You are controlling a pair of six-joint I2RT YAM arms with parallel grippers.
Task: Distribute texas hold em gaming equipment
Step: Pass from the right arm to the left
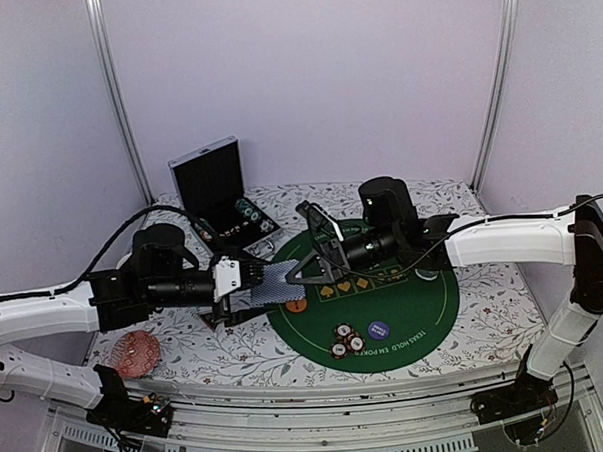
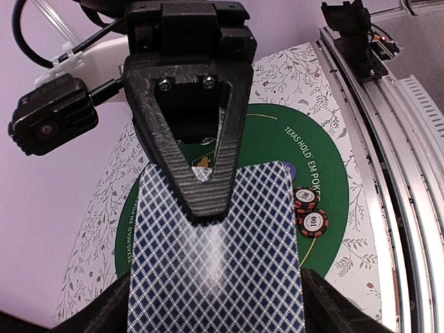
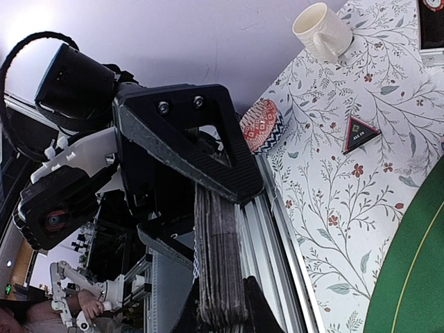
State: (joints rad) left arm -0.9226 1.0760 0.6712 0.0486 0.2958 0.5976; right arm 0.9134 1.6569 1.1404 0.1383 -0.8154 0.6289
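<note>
A deck of blue-lattice-backed playing cards [image 1: 274, 282] hangs above the left rim of the green poker mat [image 1: 425, 311], between the two arms. My right gripper [image 3: 222, 316] is shut on the deck [image 3: 220, 270] through its thickness. One right finger presses on the top card [image 2: 215, 257]. My left gripper [image 2: 216, 305] straddles the cards across their width, and its fingers [image 2: 114, 312] are still closing. Striped-edge poker chips [image 1: 346, 339] lie on the mat, with a purple button [image 1: 379, 330] and an orange button [image 1: 297, 306]. A black triangular marker [image 3: 359, 133] lies on the floral cloth.
An open black case [image 1: 220, 185] with more chips stands at the back left. A red patterned round object [image 1: 135, 353] sits at the front left, and a cream mug [image 3: 322, 31] stands on the cloth. A metal rail [image 2: 388, 139] runs along the near table edge.
</note>
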